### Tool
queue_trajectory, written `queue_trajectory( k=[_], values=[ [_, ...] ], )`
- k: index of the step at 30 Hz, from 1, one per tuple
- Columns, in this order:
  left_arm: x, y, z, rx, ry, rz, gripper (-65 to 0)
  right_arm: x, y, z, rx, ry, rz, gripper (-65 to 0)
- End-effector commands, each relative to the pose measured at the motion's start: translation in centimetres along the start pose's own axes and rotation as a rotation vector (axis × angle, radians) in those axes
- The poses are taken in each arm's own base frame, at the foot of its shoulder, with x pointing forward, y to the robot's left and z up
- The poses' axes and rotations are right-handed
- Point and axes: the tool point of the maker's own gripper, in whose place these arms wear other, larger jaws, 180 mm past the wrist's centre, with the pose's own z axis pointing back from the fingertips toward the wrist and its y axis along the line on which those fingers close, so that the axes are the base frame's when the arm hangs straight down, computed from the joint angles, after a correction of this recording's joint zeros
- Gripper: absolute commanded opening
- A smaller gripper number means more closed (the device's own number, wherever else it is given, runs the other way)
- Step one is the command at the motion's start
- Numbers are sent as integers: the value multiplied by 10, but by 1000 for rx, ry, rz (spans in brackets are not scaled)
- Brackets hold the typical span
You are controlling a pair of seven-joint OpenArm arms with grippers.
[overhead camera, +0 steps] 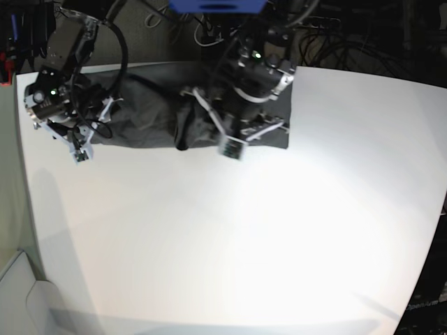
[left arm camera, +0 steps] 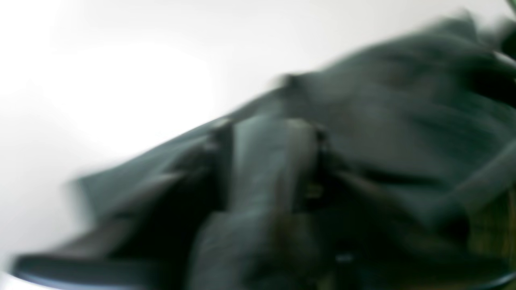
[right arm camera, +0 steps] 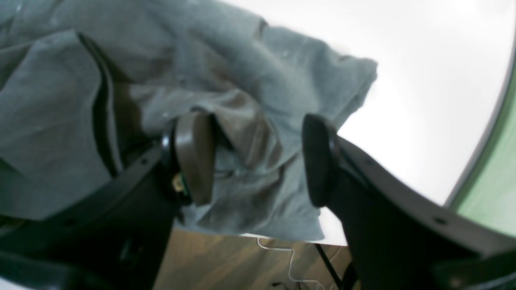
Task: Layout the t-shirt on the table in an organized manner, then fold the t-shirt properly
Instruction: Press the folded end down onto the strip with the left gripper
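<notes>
Still layout step: t-shirt point(overhead camera: 150, 115) bunched along table point(overhead camera: 279, 230) far edge. Right gripper point(right arm camera: 258, 161) spread, empty; left gripper point(overhead camera: 234, 143) grip unclear. Next: spread hem flat.

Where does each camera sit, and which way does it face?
Left wrist: on the left arm, very close over the t-shirt and the white table; too blurred to make out the hand.
Right wrist: on the right arm, looking past the right hand, whose pads stand apart over cloth at the table's edge.
Base: high up, looking down on the table, with the left hand mid-shirt and the right hand at its end.
All three views share the t-shirt and table.
</notes>
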Motion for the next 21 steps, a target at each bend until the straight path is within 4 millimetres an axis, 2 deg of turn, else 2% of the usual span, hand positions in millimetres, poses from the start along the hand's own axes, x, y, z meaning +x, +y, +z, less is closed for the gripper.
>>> queue_trajectory(
  k=[1, 5, 7, 9, 14, 18, 21],
  values=[
    [14, 8, 1, 23, -46, 8, -565, 11, -6, 5, -18, -39, 5, -299],
    [-4, 16, 3, 40, 38, 0, -650, 10, -11, 6, -31, -35, 14, -299],
    [-17, 16, 3, 28, 96, -26, -648, 10, -12, 6, -33, -35, 15, -299],
    [-18, 6, -1, -18, 108, -20, -649, 13, -13, 7, -36, -41, 16, -299],
    [-29, -5, -7, -83, 145, 10, -649, 15, -14, 7, -37, -43, 15, -299],
    [-44, -27, -6, -156, 239, -51, -649, 16, -15, 7, -39, -48, 16, -299],
    [-52, -56, 3, -273, 289, -164, -649, 16, -15, 7, -39, -48, 16, -300]
  ],
)
